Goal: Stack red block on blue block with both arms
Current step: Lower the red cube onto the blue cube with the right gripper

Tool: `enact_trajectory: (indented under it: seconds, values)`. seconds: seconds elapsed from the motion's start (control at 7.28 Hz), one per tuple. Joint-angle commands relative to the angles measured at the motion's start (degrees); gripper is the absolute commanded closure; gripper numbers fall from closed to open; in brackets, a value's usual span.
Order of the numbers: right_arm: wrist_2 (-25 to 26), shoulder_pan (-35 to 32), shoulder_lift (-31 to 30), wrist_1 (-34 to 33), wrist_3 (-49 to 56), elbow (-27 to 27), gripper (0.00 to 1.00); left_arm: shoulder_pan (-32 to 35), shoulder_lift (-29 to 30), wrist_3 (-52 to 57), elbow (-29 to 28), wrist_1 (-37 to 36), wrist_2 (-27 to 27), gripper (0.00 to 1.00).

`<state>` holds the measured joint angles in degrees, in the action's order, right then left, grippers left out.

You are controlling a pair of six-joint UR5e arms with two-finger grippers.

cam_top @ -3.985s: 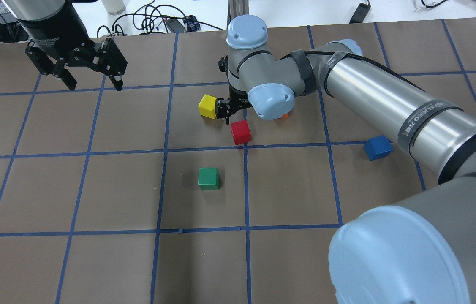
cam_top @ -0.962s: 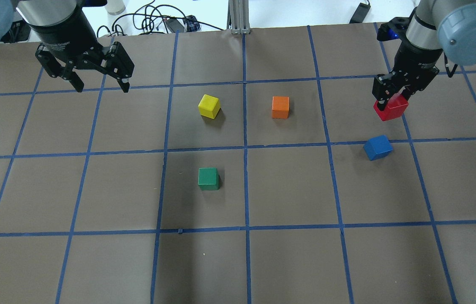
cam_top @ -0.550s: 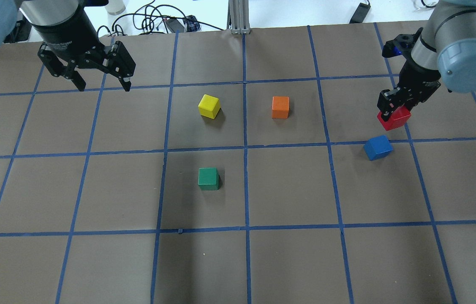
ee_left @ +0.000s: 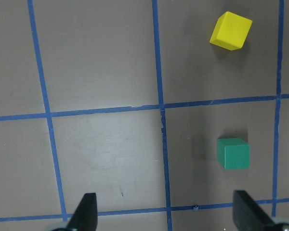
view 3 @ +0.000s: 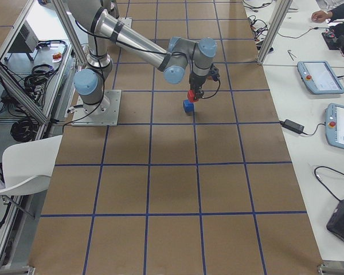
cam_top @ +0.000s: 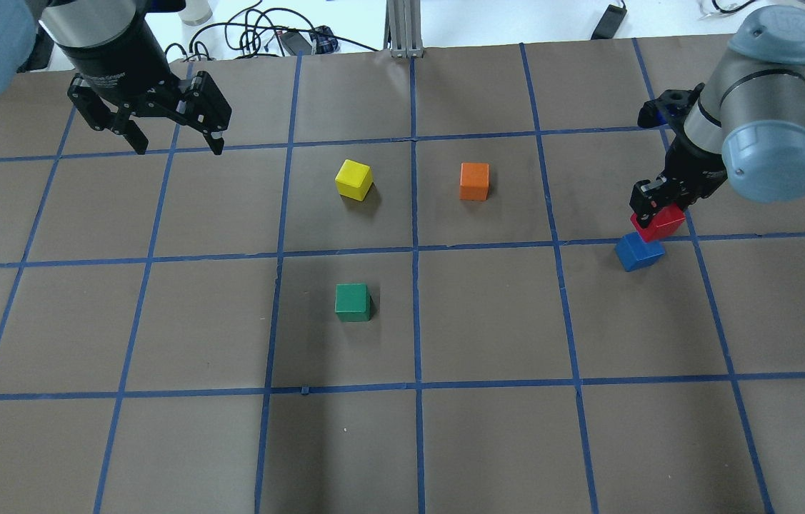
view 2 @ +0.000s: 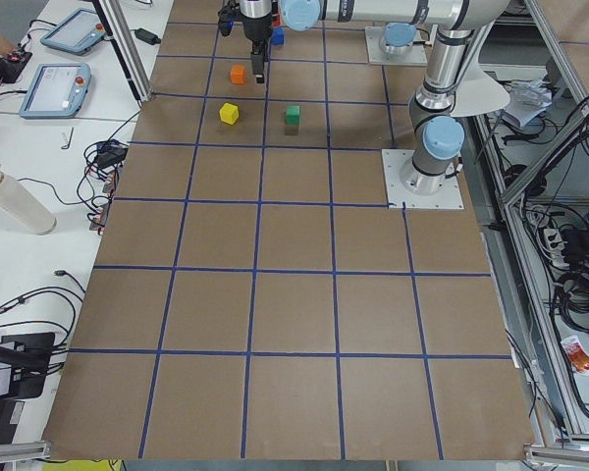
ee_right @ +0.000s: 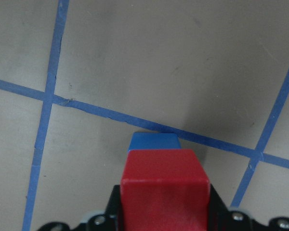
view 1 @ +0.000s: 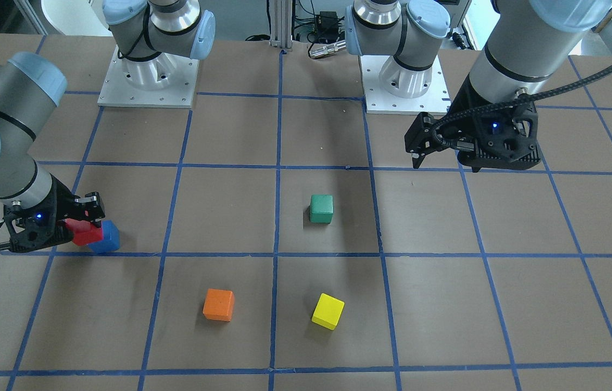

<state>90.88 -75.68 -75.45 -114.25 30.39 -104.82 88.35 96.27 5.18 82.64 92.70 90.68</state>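
My right gripper (cam_top: 653,208) is shut on the red block (cam_top: 659,223) and holds it just above and slightly behind the blue block (cam_top: 638,251). In the front-facing view the red block (view 1: 86,233) overlaps the blue block (view 1: 106,238) beside that gripper (view 1: 84,220). The right wrist view shows the red block (ee_right: 164,190) between the jaws with the blue block (ee_right: 153,142) peeking out beyond it. My left gripper (cam_top: 175,141) is open and empty, high over the table's far left; its fingertips (ee_left: 86,211) show in the left wrist view.
A yellow cube (cam_top: 353,179), an orange cube (cam_top: 474,181) and a green cube (cam_top: 353,302) sit apart near the table's middle. Blue tape lines grid the brown table (cam_top: 488,321). Cables lie beyond the far edge (cam_top: 259,36).
My right gripper has carried the red block from the table's middle to the right and now lowered it toward the blue block. The left gripper has barely moved.
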Motion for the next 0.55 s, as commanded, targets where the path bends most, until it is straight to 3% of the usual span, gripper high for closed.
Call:
enact_trajectory:
  seconds: [0.0,0.41]
  values:
    - [0.00,0.00,0.04,-0.45,-0.07,-0.64,1.00,-0.02,-0.81,0.10,1.12,-1.02,-0.06,0.00]
    - [0.18,0.00,0.39,-0.63,-0.07,-1.08,1.00,0.06,-0.64,-0.08,1.12,-1.47,0.02,0.00]
